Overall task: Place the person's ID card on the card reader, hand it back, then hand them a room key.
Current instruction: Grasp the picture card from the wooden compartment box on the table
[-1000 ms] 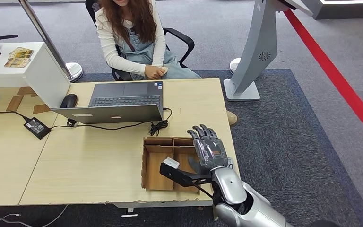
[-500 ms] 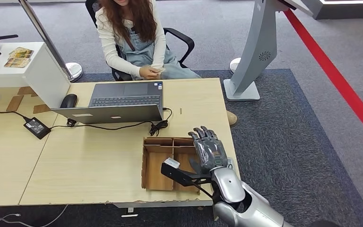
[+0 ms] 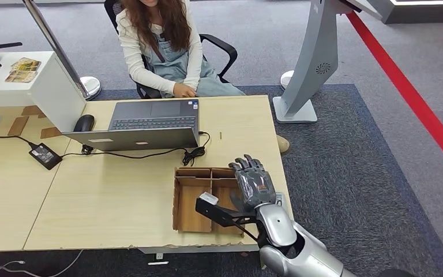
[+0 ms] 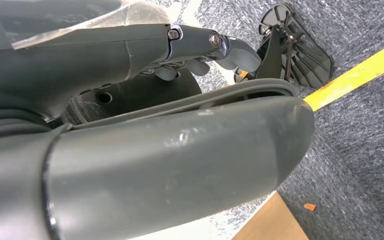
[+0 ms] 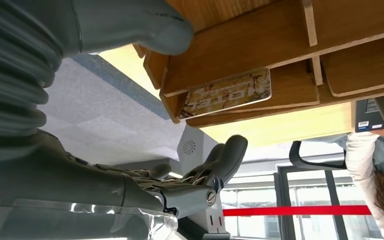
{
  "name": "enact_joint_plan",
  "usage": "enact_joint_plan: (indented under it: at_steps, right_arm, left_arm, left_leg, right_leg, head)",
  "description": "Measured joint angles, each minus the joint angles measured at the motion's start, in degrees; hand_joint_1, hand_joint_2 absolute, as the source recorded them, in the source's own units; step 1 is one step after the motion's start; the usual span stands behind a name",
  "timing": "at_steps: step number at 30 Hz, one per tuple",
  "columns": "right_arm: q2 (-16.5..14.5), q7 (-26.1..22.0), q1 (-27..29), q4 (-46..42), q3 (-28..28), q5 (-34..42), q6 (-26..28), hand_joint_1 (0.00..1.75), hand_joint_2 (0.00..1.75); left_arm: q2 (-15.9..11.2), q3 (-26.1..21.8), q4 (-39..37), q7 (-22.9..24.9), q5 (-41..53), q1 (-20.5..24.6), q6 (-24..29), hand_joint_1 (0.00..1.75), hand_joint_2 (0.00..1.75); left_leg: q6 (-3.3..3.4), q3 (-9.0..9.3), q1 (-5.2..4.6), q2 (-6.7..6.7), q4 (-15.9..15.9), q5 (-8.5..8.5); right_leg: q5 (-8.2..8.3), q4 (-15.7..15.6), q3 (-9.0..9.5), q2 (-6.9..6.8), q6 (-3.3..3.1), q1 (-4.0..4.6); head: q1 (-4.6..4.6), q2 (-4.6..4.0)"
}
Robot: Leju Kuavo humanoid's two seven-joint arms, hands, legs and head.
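Note:
My right hand (image 3: 254,183) hovers over the right compartment of the cardboard tray (image 3: 176,199) near the table's front edge, fingers apart and holding nothing. From the right wrist view, a printed room key card (image 5: 227,93) lies flat in a tray compartment (image 5: 260,40), with my thumb (image 5: 130,25) and fingers (image 5: 220,160) on either side of it and apart from it. The person (image 3: 161,40) sits across the table with hands (image 3: 183,89) low at the table's far edge. My left hand (image 4: 200,45) hangs over the carpet, holding nothing.
An open laptop (image 3: 150,118) stands mid-table with a mouse (image 3: 83,122) to its left and a cable and power brick (image 3: 45,156). A grey kiosk stand (image 3: 311,63) rises to the right of the table. A white counter (image 3: 40,86) stands at the far left.
My right hand has sunk slightly toward the tray, with its fingers curling a little. The person's hands have stayed low behind the table edge.

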State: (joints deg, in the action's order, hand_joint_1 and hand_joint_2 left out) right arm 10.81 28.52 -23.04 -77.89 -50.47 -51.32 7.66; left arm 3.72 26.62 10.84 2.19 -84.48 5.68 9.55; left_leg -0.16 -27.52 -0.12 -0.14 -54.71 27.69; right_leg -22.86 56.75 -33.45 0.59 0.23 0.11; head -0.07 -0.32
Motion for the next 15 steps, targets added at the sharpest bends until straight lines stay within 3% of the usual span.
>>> enact_joint_plan:
  at_steps: [4,15]
  right_arm:
    - [-0.2,-0.1,-0.2,0.6,0.0,-0.1,0.4,1.08,1.75]
    - [-0.8,-0.4,-1.0,1.8,0.0,-0.3,1.0,0.94,1.75]
  left_arm:
    - [0.0,0.0,0.0,0.0,0.0,0.0,0.0,0.0,0.0]
    - [0.0,0.0,0.0,-0.1,0.0,0.0,0.1,0.0,0.0]
  left_leg:
    - [0.0,0.01,0.0,0.0,0.0,0.0]
    - [0.0,0.02,0.0,0.0,0.0,0.0]
  right_leg:
    - [0.0,0.0,0.0,0.0,0.0,0.0]
    - [0.0,0.0,0.0,0.01,0.0,0.0]
  head:
    - [0.0,-0.01]
    - [0.0,-0.01]
